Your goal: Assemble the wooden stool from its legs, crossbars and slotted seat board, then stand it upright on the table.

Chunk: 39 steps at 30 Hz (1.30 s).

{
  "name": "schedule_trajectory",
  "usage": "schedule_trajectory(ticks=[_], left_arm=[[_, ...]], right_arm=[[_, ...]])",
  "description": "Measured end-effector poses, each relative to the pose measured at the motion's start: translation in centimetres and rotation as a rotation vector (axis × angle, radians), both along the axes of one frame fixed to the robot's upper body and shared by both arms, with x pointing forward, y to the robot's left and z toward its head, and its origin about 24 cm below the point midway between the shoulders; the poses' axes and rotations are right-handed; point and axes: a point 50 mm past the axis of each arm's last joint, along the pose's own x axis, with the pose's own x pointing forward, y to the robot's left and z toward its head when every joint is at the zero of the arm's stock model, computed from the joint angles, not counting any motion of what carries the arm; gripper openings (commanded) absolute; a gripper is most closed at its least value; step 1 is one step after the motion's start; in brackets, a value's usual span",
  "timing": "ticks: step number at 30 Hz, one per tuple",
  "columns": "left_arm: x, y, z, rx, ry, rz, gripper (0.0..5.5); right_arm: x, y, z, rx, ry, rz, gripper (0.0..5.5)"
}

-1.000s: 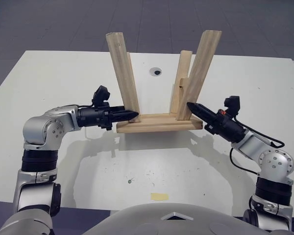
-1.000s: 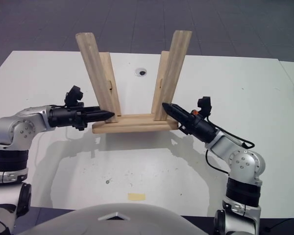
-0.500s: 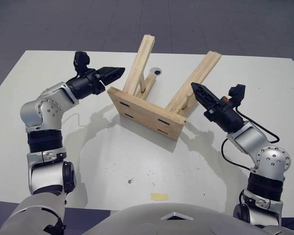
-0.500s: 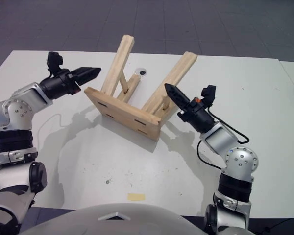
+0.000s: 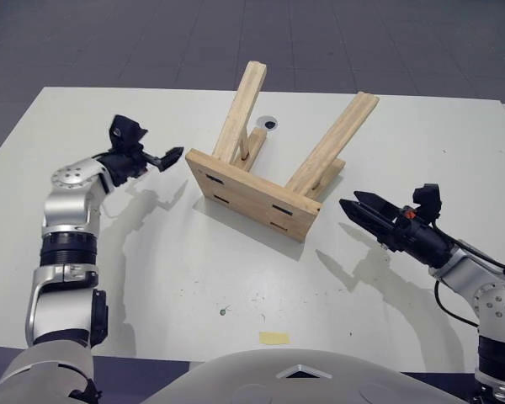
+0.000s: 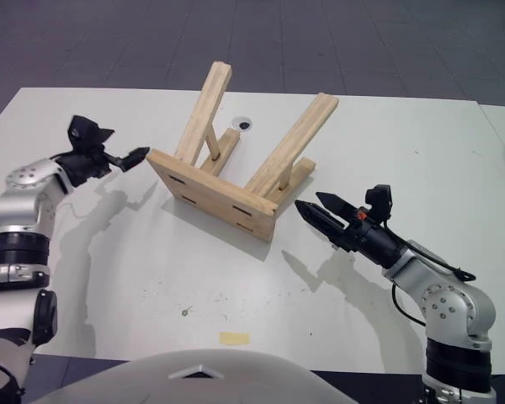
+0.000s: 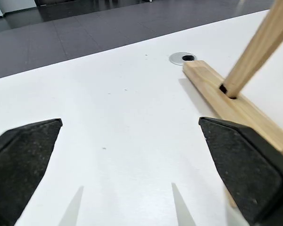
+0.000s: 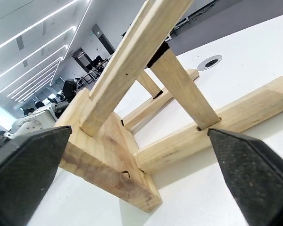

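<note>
On the table (image 5: 151, 278) one stool (image 5: 261, 181) lies tipped on its side at the middle, two legs (image 5: 240, 114) slanting up. The head views show four slots (image 5: 279, 207) in its seat board (image 5: 248, 192), the right wrist view a crossbar (image 8: 184, 89) pegged into a leg. Two arms (image 5: 71, 189) reach low: left gripper (image 5: 172, 156) just beside the board's left corner, right gripper (image 5: 353, 207) apart at its near right, both spread wide and empty.
</note>
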Motion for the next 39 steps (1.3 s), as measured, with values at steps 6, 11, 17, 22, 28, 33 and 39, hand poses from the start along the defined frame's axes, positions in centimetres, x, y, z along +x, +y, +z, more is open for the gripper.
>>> schedule_trajectory(ticks=[6, 11, 17, 22, 28, 33, 39], left_arm=[[-2.4, -2.6, 0.1, 0.048, -0.007, -0.185, 5.4], [-2.6, -2.9, 0.0, 0.048, -0.002, -0.215, 5.4], [-4.0, -2.9, 0.0, 0.069, 0.023, -0.318, 5.4], [-4.7, 0.5, -0.5, 0.221, 0.066, -0.318, 5.4], [-6.6, 2.6, 0.5, 0.24, 0.156, -0.441, 5.4], [-7.1, 0.6, 2.3, 0.16, 0.172, -0.609, 5.4], [-4.7, -2.7, 3.2, 0.121, 0.052, -0.645, 5.1]], right_arm=[[-2.2, -1.3, -2.4, -0.227, 0.048, 0.103, 5.35], [-1.3, -3.1, -2.7, -0.389, -0.018, 0.124, 5.35], [-0.1, -4.0, -1.5, -0.438, -0.071, 0.215, 5.35], [-1.0, -5.0, -0.6, -0.532, -0.014, 0.405, 5.35], [-1.5, -5.3, -0.4, -0.587, 0.005, 0.466, 5.35], [-1.2, -3.8, -0.1, -0.511, -0.041, 0.464, 5.35], [-0.1, -2.8, 0.1, -0.488, -0.087, 0.461, 5.4]])
